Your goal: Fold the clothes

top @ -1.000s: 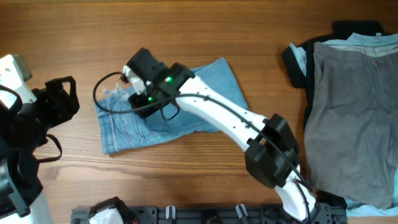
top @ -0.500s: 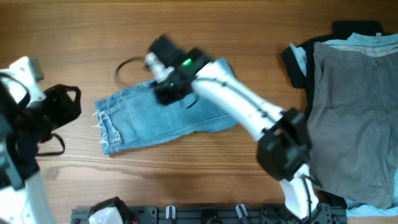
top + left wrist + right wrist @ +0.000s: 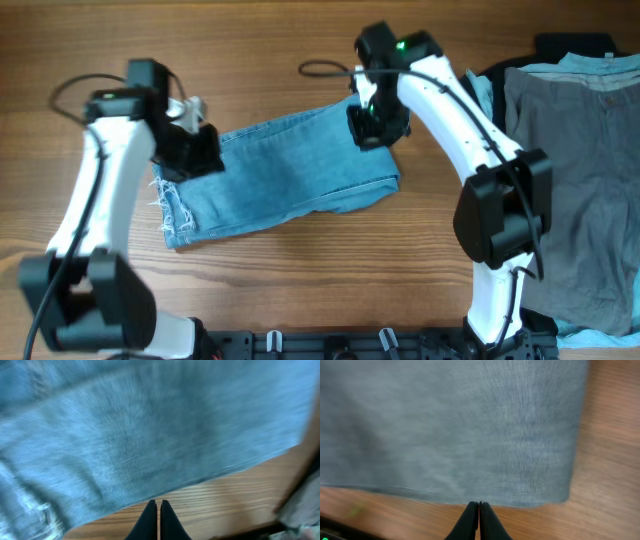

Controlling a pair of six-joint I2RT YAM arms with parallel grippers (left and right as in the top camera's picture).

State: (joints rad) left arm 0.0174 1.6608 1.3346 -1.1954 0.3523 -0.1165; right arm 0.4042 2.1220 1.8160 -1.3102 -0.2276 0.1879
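The clothes, a folded pair of light-blue jeans (image 3: 290,170), lie slantwise mid-table with a frayed hem (image 3: 165,205) at the left end. My left gripper (image 3: 198,155) hovers over the jeans' upper left end. In the left wrist view its gripper (image 3: 160,505) is shut and empty, over bare wood just off the denim (image 3: 150,435). Above the jeans' upper right corner is my right gripper (image 3: 372,128). Seen from the right wrist, that gripper (image 3: 478,505) is shut on nothing, beside the edge of the denim (image 3: 460,425).
Grey trousers (image 3: 570,180) lie on a black garment (image 3: 480,90) at the table's right side. A black cable loop (image 3: 325,70) hangs by the right arm. A dark rail (image 3: 330,345) runs along the front edge.
The right arm swept from the jeans' left end to their right end. The left arm swung in from the far left to the left end. Both grippers closed.
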